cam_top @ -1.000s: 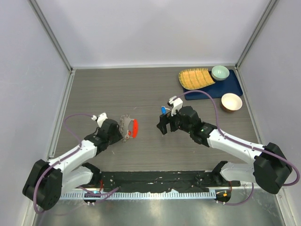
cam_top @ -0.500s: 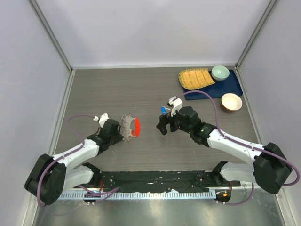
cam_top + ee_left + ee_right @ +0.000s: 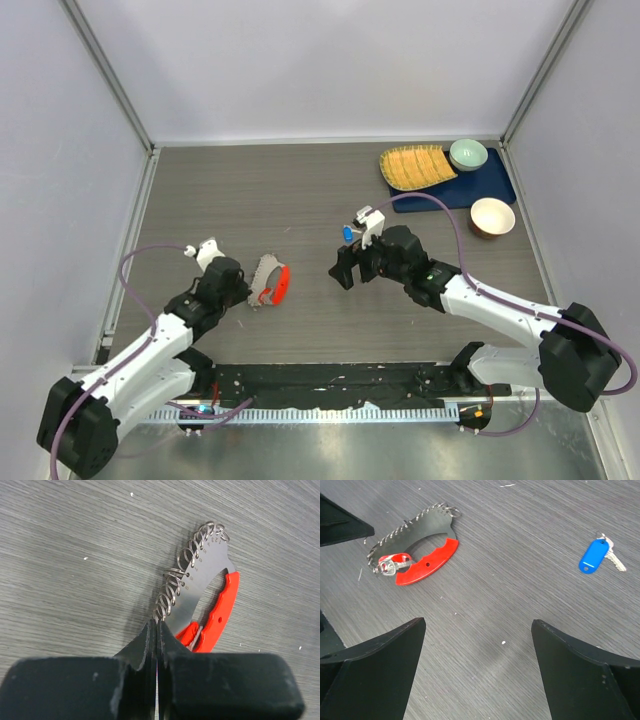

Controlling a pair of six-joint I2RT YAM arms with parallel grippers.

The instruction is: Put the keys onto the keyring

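The keyring (image 3: 270,283) is a silvery crescent plate edged with several wire loops, with a long red fob (image 3: 220,612). My left gripper (image 3: 156,625) is shut on the wire loop at its near end and holds it just over the table. A small red-headed key (image 3: 392,563) sits by the fob's end. The blue-headed key (image 3: 594,556) lies on the table, beside my right wrist in the top view (image 3: 347,233). My right gripper (image 3: 477,630) is open and empty, between keyring (image 3: 417,535) and blue key. No black key shows.
A blue tray (image 3: 480,185) at the back right holds a yellow woven mat (image 3: 415,165) and a teal bowl (image 3: 468,153). A tan bowl (image 3: 492,215) stands beside it. Grey walls and metal posts enclose the table.
My left arm has drawn back toward the near left, carrying the keyring down and left and tilting it. My right arm has barely moved.
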